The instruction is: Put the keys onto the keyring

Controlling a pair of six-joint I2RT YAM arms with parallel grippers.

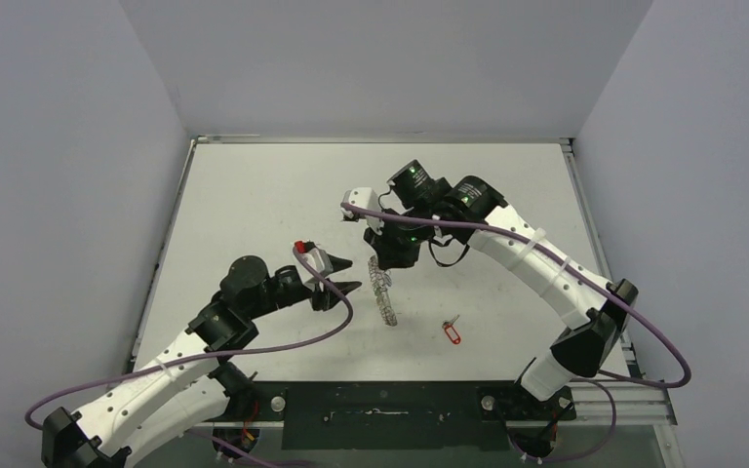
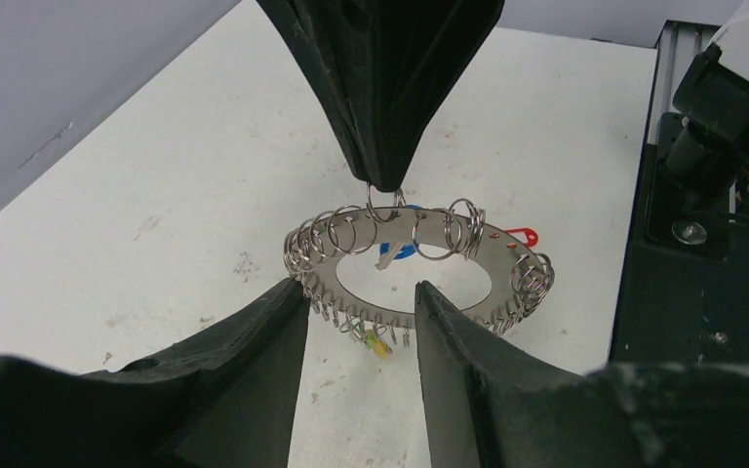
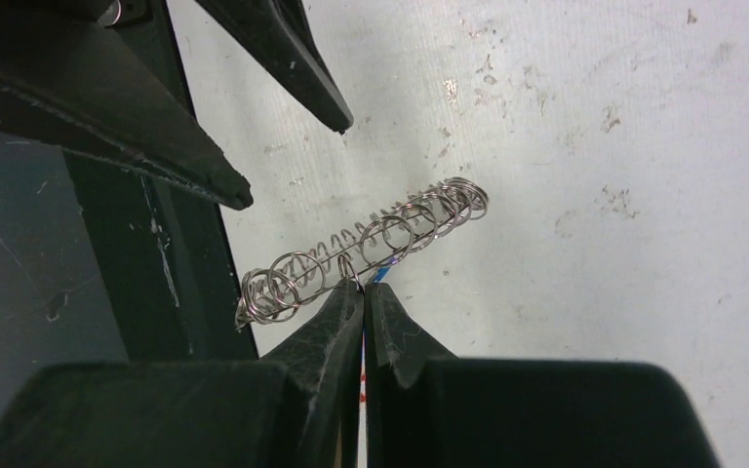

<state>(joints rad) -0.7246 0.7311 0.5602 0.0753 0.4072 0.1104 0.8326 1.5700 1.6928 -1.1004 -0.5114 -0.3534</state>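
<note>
The keyring (image 1: 383, 290) hangs on edge above the table. My right gripper (image 1: 382, 263) is shut on one of its wire loops from above. The right wrist view shows the fingertips (image 3: 349, 297) pinched on that loop, with the keyring (image 3: 371, 244) seen edge-on. In the left wrist view the keyring (image 2: 419, 292) faces me. A blue tag (image 2: 402, 252) shows through its hole; I cannot tell whether it hangs on a loop. Green and yellow tags (image 2: 376, 341) hang at its lower edge. The red-tagged key (image 1: 452, 331) lies on the table. My left gripper (image 2: 361, 290) is open and empty, just short of the ring's lower rim.
The black mounting strip (image 1: 380, 405) runs along the table's near edge. Grey walls close in the left, back and right sides. The right arm's base and dark plate (image 2: 702, 292) show at the right of the left wrist view.
</note>
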